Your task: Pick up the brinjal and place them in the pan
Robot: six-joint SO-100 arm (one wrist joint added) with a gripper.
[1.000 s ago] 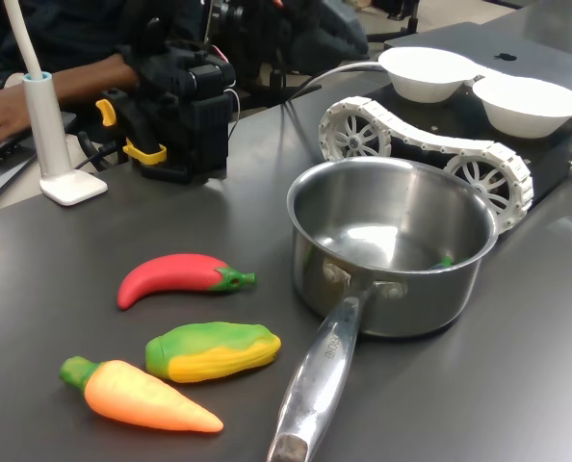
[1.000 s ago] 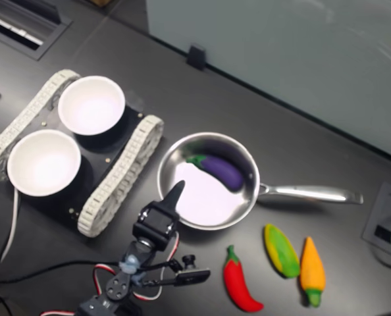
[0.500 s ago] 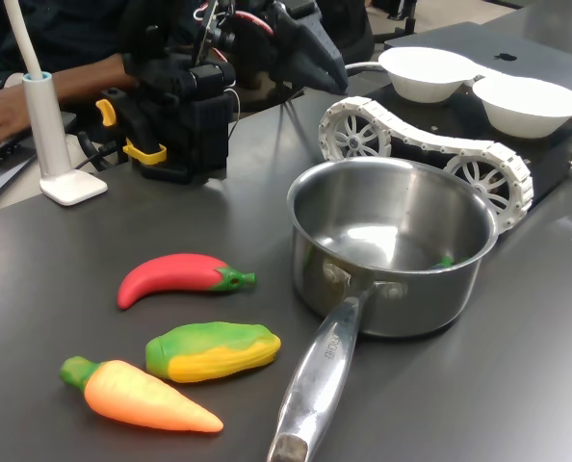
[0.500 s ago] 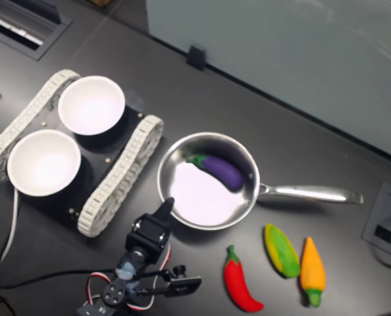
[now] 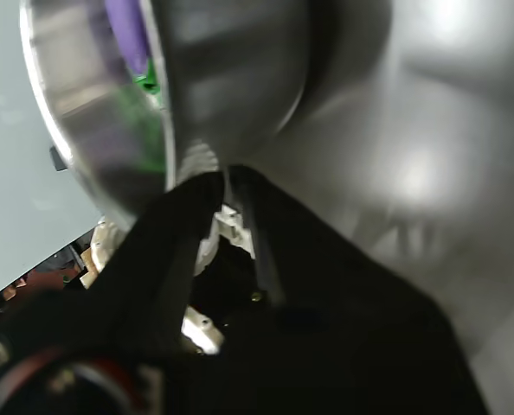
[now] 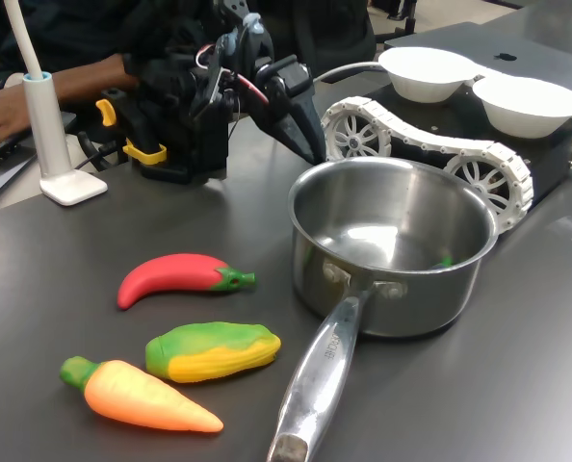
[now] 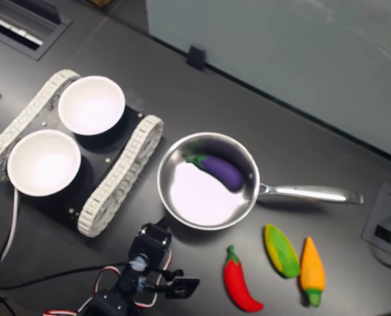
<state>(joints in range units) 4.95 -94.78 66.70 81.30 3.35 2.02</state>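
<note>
On the dark table point(image 7: 327, 125) the largest thing was a tracked white vehicle point(image 7: 120, 178) carrying two white bowls point(image 7: 91, 105), lying to the second exterior view's left of the pan point(image 7: 182, 212). The pan stood upright near the middle, its long handle point(image 7: 311, 194) pointing toward the second exterior view's right. Inside it, against the far wall as the second exterior view showed it, lay the brinjal point(image 7: 220, 170), purple, with its green stem end toward the second exterior view's left; in the wrist view it appeared only as a purple and green blur point(image 5: 129, 39) within the steel rim. The arm point(image 6: 185, 101) rose from its black base, and its gripper point(image 6: 308, 147) hung just outside the pan's rim in the first exterior view, holding nothing. The two dark fingers point(image 5: 175, 233) met at their tips in the wrist view, so the jaws were closed and empty. Beside the handle, in a row on the table, lay a red chilli point(image 7: 238, 288), a yellow and green corn cob point(image 7: 281, 251) and an orange carrot point(image 7: 312, 270), none touching the pan. At the first exterior view's left a person's arm point(image 6: 79, 77) rested behind a white stand point(image 6: 60, 164).
</note>
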